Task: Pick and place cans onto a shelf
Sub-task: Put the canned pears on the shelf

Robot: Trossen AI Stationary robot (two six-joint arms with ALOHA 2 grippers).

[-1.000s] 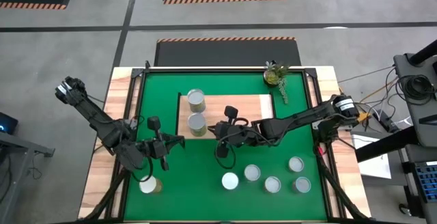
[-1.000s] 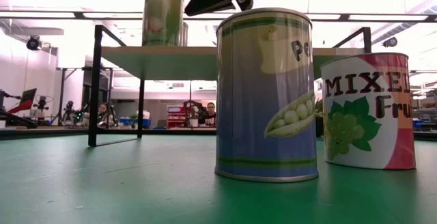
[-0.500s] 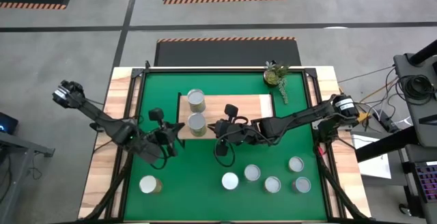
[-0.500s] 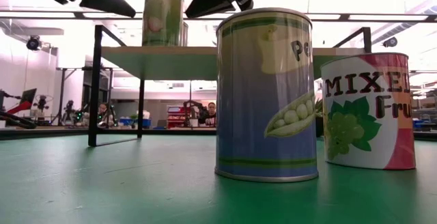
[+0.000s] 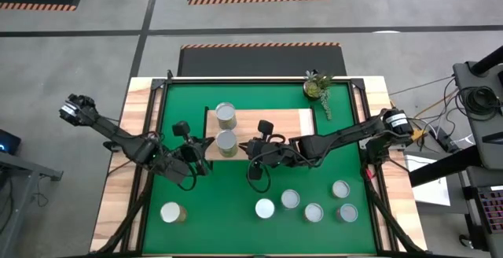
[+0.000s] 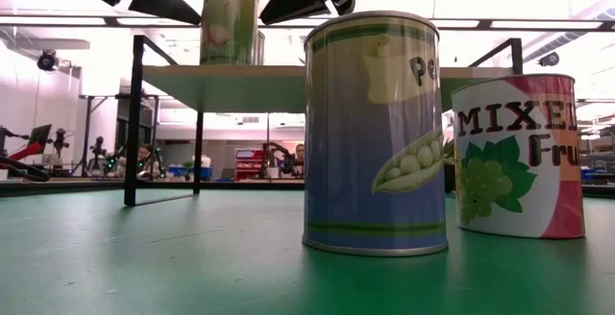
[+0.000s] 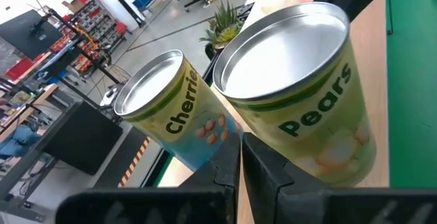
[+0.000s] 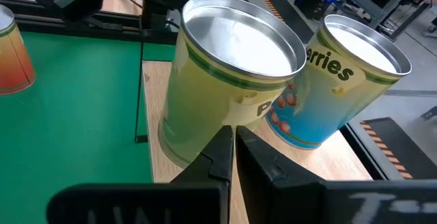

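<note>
Dark metal fingers of the left gripper (image 5: 201, 157) are pressed together and hold nothing; it hovers just beside the near-left corner of the shelf (image 5: 291, 124), its tip aimed at the pears can (image 7: 300, 108). The right gripper (image 5: 252, 149), likewise pressed together and empty, hangs at the shelf's near edge on that can's other side. Both look paused between picks, since neither is over a loose can. On the shelf, a low light-wood platform on thin black legs, two cans stand upright close together at its left end: the pears can nearer, yellow-green with a plain silver top, and the cherries can (image 7: 167, 118) behind it, blue-sided with red fruit. They probably sit at one end to leave room for the rest. Six cans wait on the green mat of the table (image 5: 141, 105): one alone near the front left (image 5: 170, 212), five clustered front right (image 5: 302, 203). In the low view, a peas can (image 6: 375, 133) and a mixed fruit can (image 6: 519, 157) stand close by. A small plant (image 5: 317, 86) sits at the far right corner.
</note>
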